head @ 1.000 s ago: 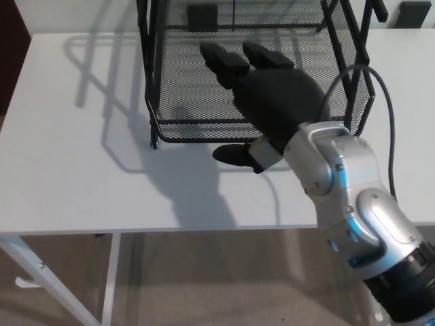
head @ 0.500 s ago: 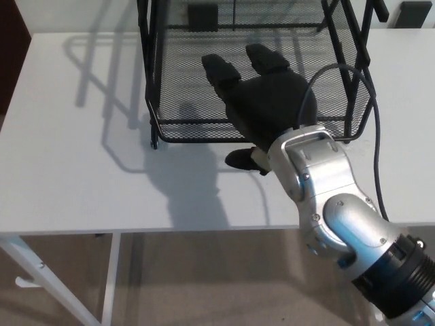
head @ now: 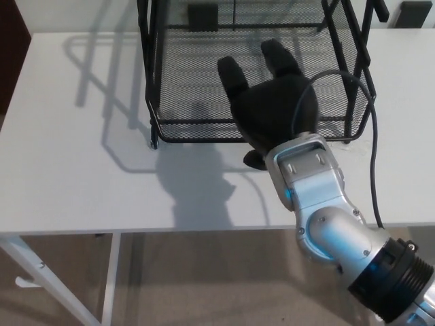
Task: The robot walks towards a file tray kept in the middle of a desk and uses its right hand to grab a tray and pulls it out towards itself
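Right hand (head: 272,112) has slid further over front rim of bottom mesh tray (head: 183,95), fingers (head: 232,73) now straighter, spread, gripping nothing; thumb below rim. Tray sits mid-desk (head: 75,170), unmoved. Judgement: grasp not closed, pull not begun

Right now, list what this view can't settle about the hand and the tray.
- Head view: black right hand hides the black wire-mesh tray's front rim beneath it, so contact is unclear.
- Thumb mostly hidden under the palm.
- Rack top cut off by the picture's upper edge.
- Left hand not in view.
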### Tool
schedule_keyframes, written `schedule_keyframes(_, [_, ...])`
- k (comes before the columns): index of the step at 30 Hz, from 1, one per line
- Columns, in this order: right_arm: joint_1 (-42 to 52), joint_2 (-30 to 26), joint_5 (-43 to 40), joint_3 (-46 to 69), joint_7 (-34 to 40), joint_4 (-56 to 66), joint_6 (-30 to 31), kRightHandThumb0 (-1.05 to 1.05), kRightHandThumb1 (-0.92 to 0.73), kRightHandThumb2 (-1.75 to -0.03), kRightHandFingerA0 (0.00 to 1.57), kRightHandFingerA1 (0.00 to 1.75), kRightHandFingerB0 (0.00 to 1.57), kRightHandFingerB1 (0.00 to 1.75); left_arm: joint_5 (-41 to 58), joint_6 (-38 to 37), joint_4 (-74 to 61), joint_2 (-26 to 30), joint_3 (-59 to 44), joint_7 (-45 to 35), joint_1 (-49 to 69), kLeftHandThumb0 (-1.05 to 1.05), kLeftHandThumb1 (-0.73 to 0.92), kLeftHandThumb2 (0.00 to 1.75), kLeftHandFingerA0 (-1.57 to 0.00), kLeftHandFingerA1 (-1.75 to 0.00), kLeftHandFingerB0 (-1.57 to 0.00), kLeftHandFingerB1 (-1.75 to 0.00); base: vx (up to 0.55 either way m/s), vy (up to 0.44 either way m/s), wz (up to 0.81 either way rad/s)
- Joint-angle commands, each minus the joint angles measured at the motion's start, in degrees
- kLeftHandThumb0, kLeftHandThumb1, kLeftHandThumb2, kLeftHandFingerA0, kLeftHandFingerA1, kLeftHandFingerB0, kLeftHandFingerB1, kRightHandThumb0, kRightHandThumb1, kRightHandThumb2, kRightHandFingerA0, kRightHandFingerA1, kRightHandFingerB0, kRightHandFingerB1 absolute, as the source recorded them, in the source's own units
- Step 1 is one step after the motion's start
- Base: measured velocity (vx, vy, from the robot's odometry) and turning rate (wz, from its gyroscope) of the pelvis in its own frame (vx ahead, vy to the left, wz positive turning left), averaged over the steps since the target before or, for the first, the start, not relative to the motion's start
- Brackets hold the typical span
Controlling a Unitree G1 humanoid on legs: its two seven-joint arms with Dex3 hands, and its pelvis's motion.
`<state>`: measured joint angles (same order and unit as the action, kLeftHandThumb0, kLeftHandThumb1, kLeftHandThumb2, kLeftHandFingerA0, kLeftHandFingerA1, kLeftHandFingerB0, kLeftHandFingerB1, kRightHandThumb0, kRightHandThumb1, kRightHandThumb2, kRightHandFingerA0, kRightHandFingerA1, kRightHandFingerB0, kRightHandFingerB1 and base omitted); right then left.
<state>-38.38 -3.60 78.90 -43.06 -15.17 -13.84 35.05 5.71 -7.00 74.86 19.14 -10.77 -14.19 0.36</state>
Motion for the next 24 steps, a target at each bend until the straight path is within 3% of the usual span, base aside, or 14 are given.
schedule_keyframes(1, [-0.41,0.77,5.69,0.74,-2.69,-2.25,6.13,-0.84,-0.54,-0.85,0.0,0.01,0.0,0.0,-2.13,-3.79,-0.3,2.27,0.64,-0.48,-0.11,-0.35,0.2,0.8,-0.39,-0.38,-0.31,-0.33,0.0,0.0,0.0])
schedule_keyframes(7, [1.19,1.33,3.88,2.37,-3.92,-3.11,6.48,-0.8,-0.48,-0.82,0.0,0.02,0.0,0.0,-2.56,-4.07,-0.22,2.22,0.8,-0.68,-0.1,-0.39,0.2,0.82,-0.36,-0.42,-0.29,-0.37,0.0,0.0,0.0])
schedule_keyframes(16, [2.68,1.06,2.29,4.24,-4.37,-3.86,5.52,-0.87,-0.55,-0.88,0.0,0.02,0.0,0.0,-2.7,-4.38,-0.2,2.42,0.72,-0.56,-0.3,-0.46,0.17,0.83,-0.35,-0.46,-0.29,-0.42,0.0,0.0,0.0])
schedule_keyframes(24, [6.04,1.46,-0.77,5.71,-3.28,-1.62,4.11,-0.78,-0.49,-0.8,0.0,0.0,0.0,0.0,-2.79,-4.13,-0.06,2.19,0.23,-0.64,-0.16,-0.41,0.19,0.82,-0.35,-0.43,-0.28,-0.38,0.0,0.0,0.0])
